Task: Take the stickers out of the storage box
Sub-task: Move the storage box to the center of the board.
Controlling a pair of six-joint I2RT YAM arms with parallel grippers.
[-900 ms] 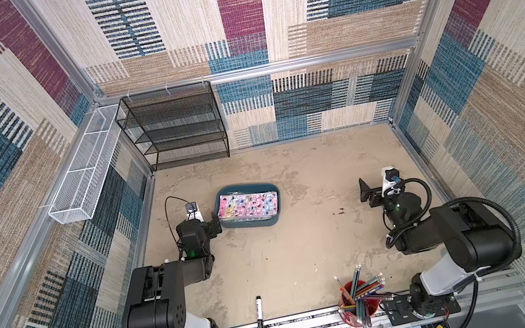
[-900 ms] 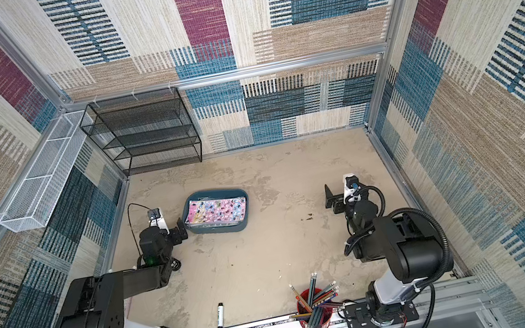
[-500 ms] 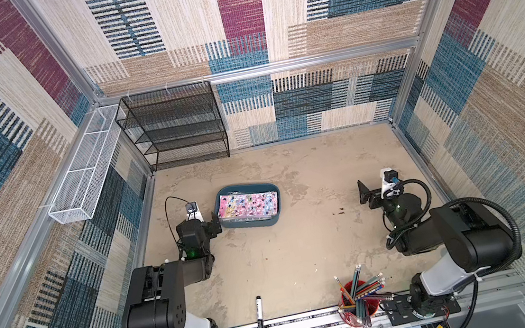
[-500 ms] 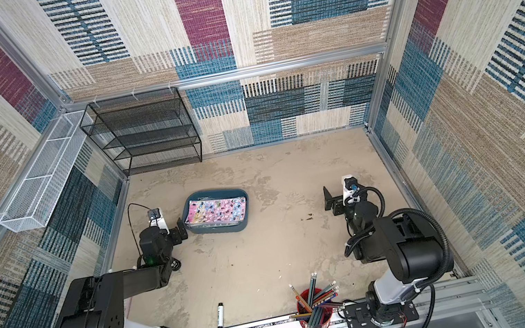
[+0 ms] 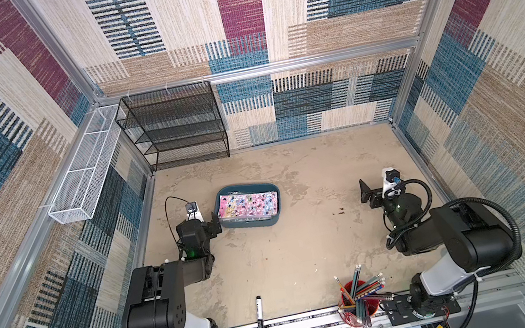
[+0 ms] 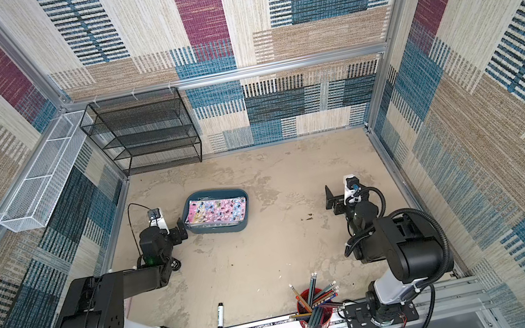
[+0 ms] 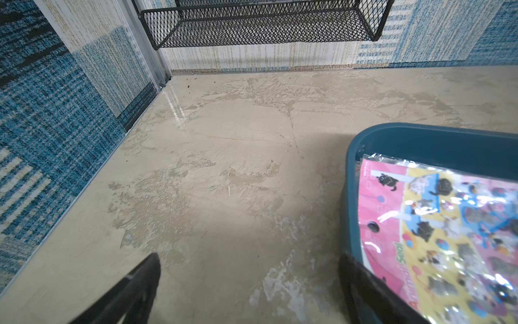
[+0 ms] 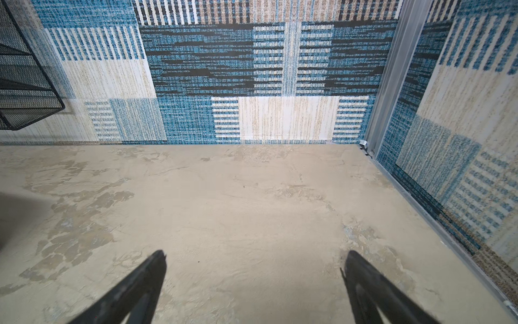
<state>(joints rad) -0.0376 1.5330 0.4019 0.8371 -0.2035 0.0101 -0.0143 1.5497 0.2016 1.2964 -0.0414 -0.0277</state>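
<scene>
Left gripper (image 7: pixel 249 255) wide open, empty — just beside the storage box (image 5: pixel 250 225) short end. Stickers (image 5: pixel 248 205) flat inside, long axis along the box's — crosswise on table (image 5: pixel 306 255)

The left arm (image 5: pixel 163 292) and right arm (image 5: pixel 467 238) sit folded low, elbows back, wrists reaching forward. The left gripper (image 7: pixel 248 259) is spread wide, holding nothing. The right gripper (image 8: pixel 253 258), well apart from it, is equally wide and empty.
</scene>
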